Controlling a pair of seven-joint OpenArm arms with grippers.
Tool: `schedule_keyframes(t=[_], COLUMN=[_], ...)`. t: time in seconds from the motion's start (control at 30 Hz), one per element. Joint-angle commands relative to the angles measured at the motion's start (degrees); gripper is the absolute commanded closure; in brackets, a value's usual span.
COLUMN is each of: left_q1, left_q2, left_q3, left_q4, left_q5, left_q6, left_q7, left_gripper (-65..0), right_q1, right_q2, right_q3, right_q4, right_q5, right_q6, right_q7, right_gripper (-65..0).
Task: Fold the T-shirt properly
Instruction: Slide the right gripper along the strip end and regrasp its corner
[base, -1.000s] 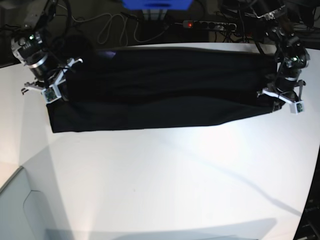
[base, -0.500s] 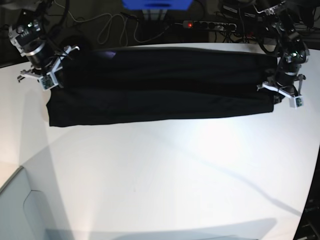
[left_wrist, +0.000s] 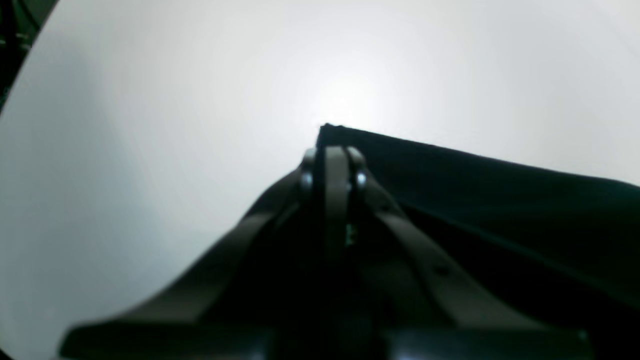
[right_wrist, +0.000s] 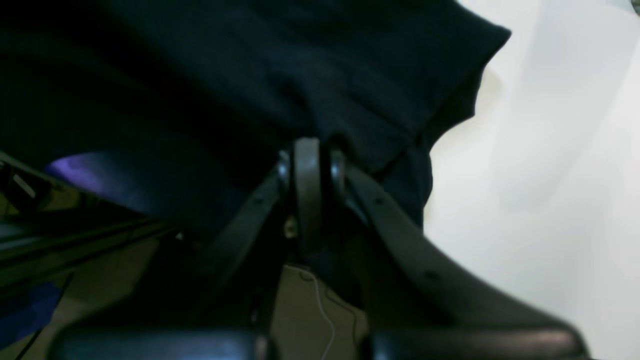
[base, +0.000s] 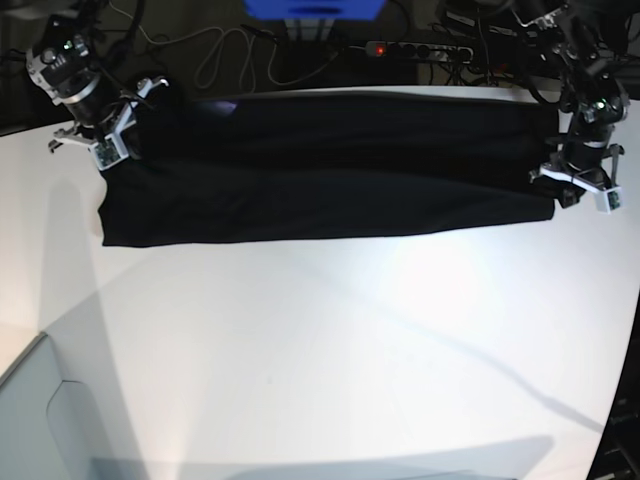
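From my seat the near half of the white table (base: 330, 370) is bare. Beyond it the T-shirt (base: 330, 170) lies as a long dark band across the far side, plain face up, with a small purple glint at its far left edge. Over the last second its near hem has crept away from me and both arms have drawn toward the far edge, so I judge the cloth is being dragged taut and flat before the next fold.

At the right end the left gripper (left_wrist: 334, 150) is clamped tight on a corner of the shirt. At the far left the right gripper (right_wrist: 310, 150) is pinched closed in bunched cloth, hanging over the table's edge.

I see no container anywhere, so nothing is held in one.
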Motion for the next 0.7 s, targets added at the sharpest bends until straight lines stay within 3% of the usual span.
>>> schedule_keyframes(t=[0.0, 0.37, 0.67], left_q1=[-0.2, 4.3, 5.5], left_q2=[-0.6, 0.7, 1.2], left_q3=[-0.2, 0.0, -0.1], left_q4=[0.9, 1.7, 1.4], left_q5=[-0.4, -0.5, -0.6], left_q6=[0.2, 0.2, 0.2], left_q7=[-1.2, -1.2, -1.4], left_gripper=[0.0, 0.0, 0.0], right_q1=[-0.2, -1.3, -5.0], right_q2=[0.6, 1.8, 1.8], right_q3=[0.4, 0.6, 1.3], right_q4=[0.8, 1.3, 1.3], right_q5=[0.4, 0.3, 0.3], right_q6=[1.1, 1.1, 1.1], right_q7=[1.2, 1.3, 7.4], right_gripper=[-0.2, -0.2, -0.2])
